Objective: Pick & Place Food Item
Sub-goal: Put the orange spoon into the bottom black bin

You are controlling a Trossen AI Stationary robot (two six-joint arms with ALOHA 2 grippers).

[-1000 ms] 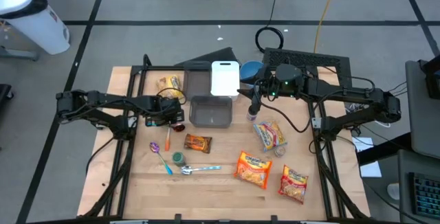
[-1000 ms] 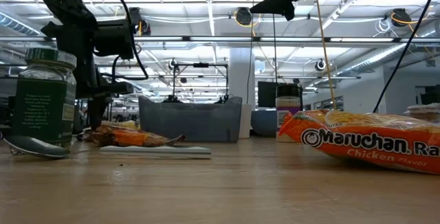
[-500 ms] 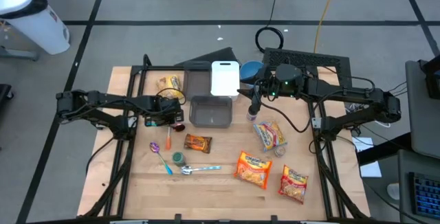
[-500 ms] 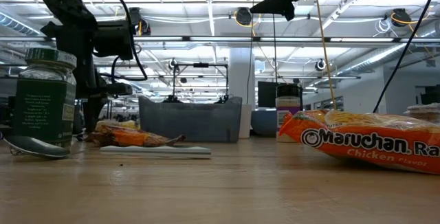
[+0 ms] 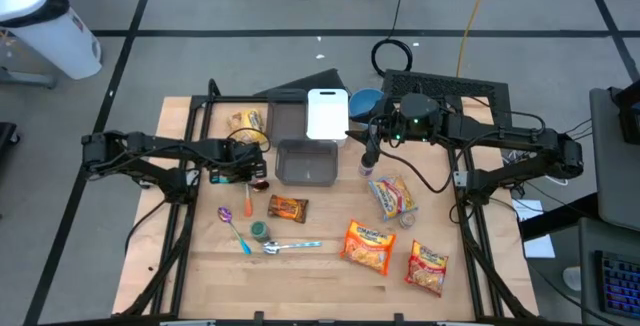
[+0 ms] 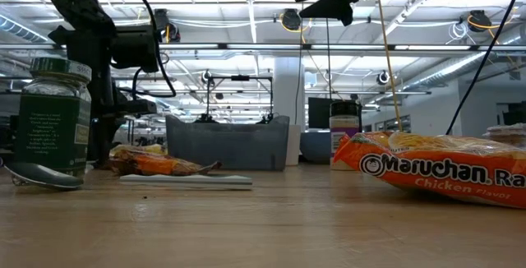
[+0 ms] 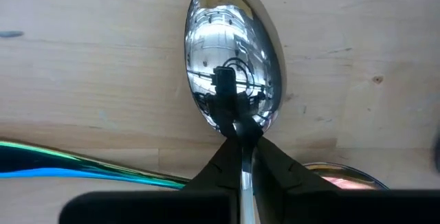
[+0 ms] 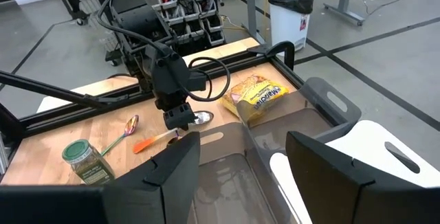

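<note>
Silver spoon (image 7: 232, 80) lies on the bare wood table (image 5: 320, 276), bowl up, at the left side just beside the grey bin (image 5: 306, 162). Left gripper (image 7: 242, 157) sits low over it, fingers pinched together on the spoon's neck right behind the bowl; left wrist view shows the handle running back between the closed tips. In the right wrist view the same gripper (image 8: 177, 119) stands over the spoon (image 8: 201, 117), whose orange handle sticks out from under it.

Task names a food item, yet the thing clamped is a spoon. Food lies elsewhere: a yellow snack bag (image 5: 246, 122) behind the left gripper, a small brown packet (image 5: 288, 208) in front of the bin, three ramen packs (image 5: 369, 244) toward the right front, a spice jar (image 5: 259, 230) near a second spoon (image 5: 290, 247).

Right gripper (image 8: 242, 157) hangs above the bin's far side, near the white lid (image 5: 327, 114), jaws standing well apart, holding nothing. Waiting, by the look.

Step in hand, as I read it: grasp just closed, lift not begun; the spoon bowl rests flat on the wood.

Next move calls for a straight rise. The grip sits near the neck on thin, slick metal, so the spoon could pivot or slip. Then carry toward the bin, most likely.
</note>
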